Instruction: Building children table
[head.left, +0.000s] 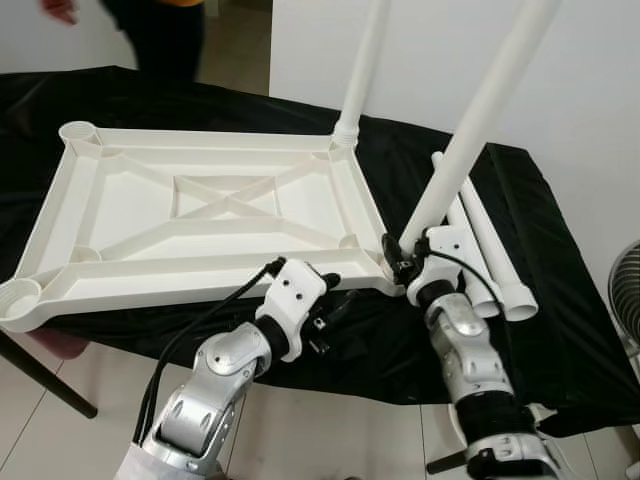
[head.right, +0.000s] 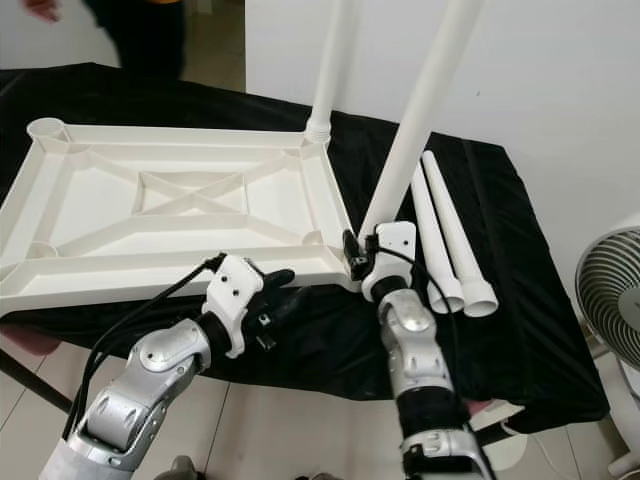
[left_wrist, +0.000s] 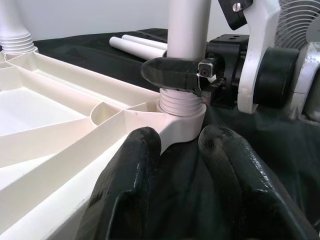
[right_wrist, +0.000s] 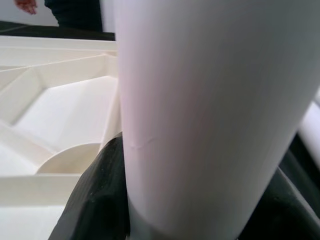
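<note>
The right gripper (head.left: 393, 252) is closed around the leg (head.left: 470, 140) standing in the corner of the upturned tabletop (head.left: 200, 215), while the left gripper (head.left: 325, 325) waits open beside that corner.

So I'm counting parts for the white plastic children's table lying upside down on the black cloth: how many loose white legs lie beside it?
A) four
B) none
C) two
C: two loose white legs lie side by side on the black cloth, right of the upturned table top; two others stand in corner sockets.
</note>
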